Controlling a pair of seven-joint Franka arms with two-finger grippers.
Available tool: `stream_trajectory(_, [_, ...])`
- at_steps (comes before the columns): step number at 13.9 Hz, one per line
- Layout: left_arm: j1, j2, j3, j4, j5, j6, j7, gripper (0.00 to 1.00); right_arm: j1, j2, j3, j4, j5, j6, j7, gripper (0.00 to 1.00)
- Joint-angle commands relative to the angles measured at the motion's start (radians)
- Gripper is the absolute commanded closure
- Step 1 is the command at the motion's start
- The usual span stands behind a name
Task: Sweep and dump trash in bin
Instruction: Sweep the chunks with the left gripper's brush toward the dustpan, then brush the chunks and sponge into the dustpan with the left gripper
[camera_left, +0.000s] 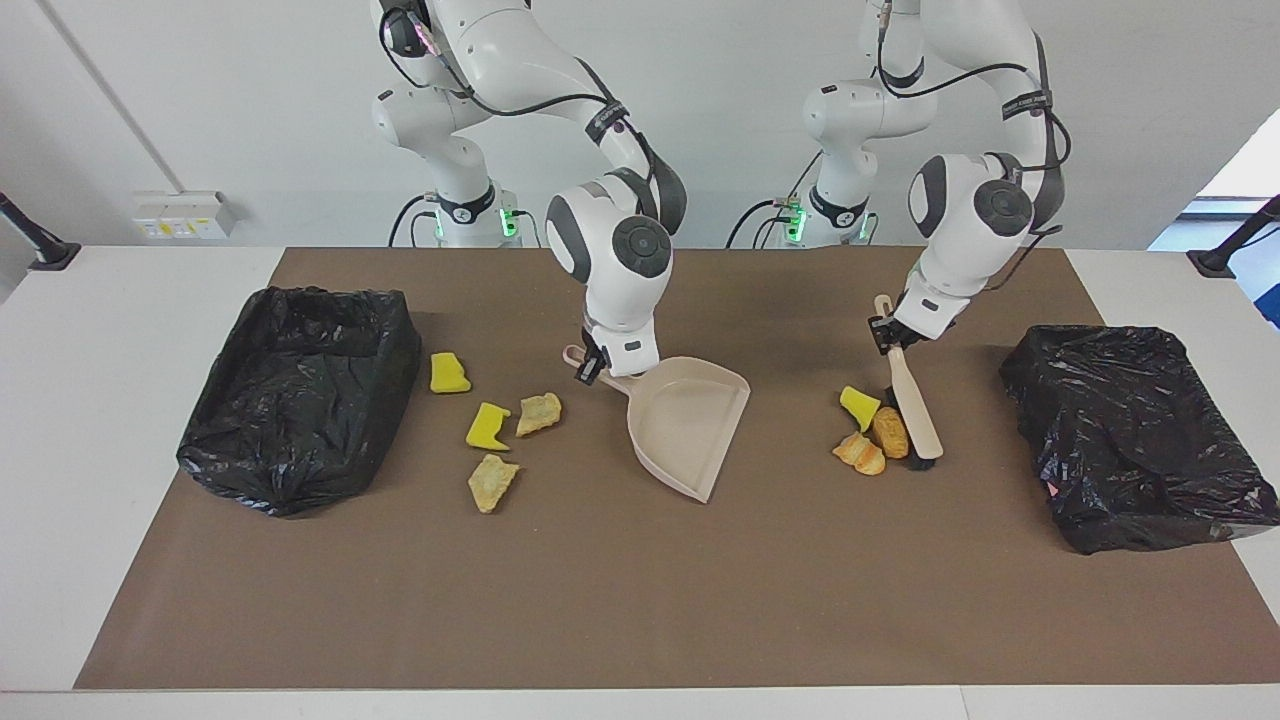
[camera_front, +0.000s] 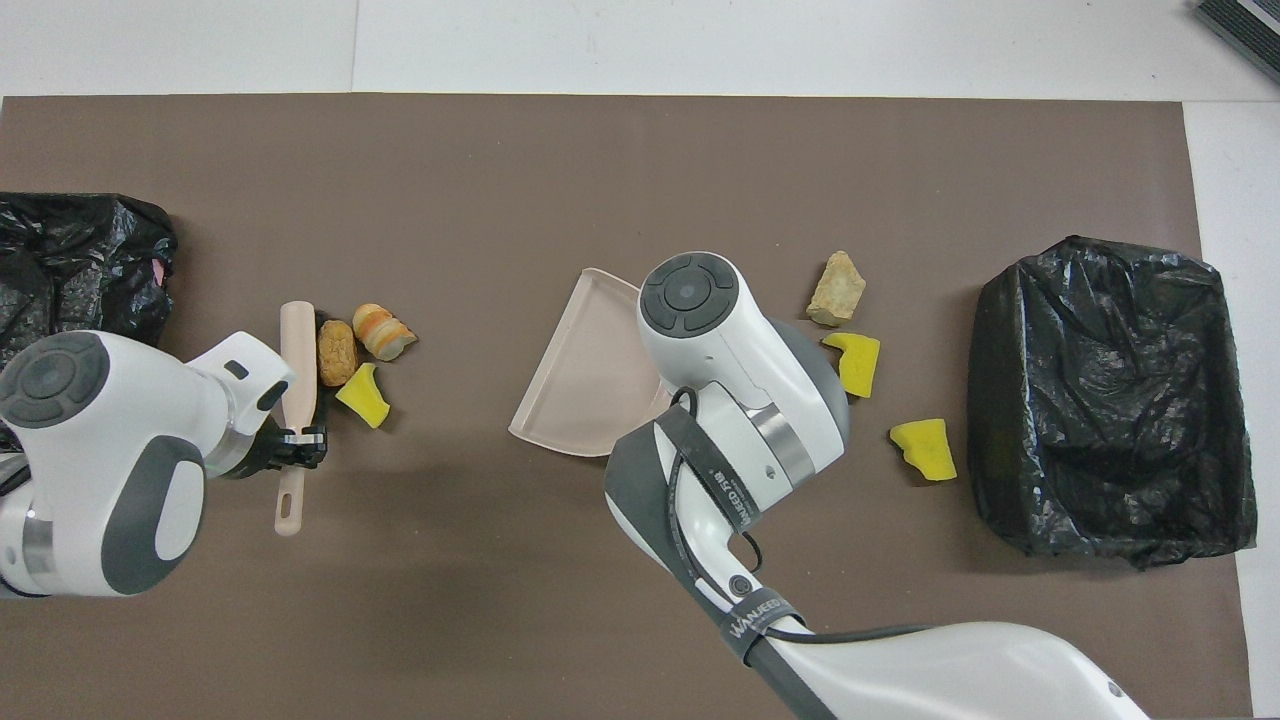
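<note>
My left gripper (camera_left: 888, 335) (camera_front: 300, 440) is shut on the handle of a beige brush (camera_left: 912, 400) (camera_front: 297, 360). The brush's black bristles stand on the mat against three scraps: a yellow sponge chunk (camera_left: 859, 406) (camera_front: 364, 395) and two orange lumps (camera_left: 889, 432) (camera_left: 860, 453). My right gripper (camera_left: 597, 368) is shut on the handle of the beige dustpan (camera_left: 690, 420) (camera_front: 585, 370), whose open mouth points toward those scraps. Two yellow chunks (camera_left: 449, 373) (camera_left: 487, 426) and two tan lumps (camera_left: 539, 412) (camera_left: 492, 482) lie between the dustpan and the bin at the right arm's end.
Two bins lined with black bags (camera_front: 1110, 400) stand on the brown mat, one at the right arm's end (camera_left: 300, 395) and one at the left arm's end (camera_left: 1130, 430) (camera_front: 80, 260). In the overhead view the right arm hides its gripper and one tan lump.
</note>
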Motion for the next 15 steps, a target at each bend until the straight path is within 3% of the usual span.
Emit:
stream_trajectory(1, [-0.062,-0.026,0.01,-0.041,-0.07,0.042,-0.004,1.0,-0.004,-0.012,0.005,-0.001,0.007,-0.012,-0.013,1.0])
stream_trajectory(6, [-0.191,0.021,0.008,-0.03,-0.082,0.12,-0.001,1.0,-0.004,-0.012,0.005,-0.001,0.007,-0.014,-0.013,1.0])
stream_trajectory(15, [-0.467,0.018,0.008,0.005,-0.187,0.139,-0.009,1.0,-0.004,-0.011,0.005,0.002,0.009,-0.015,-0.007,1.0])
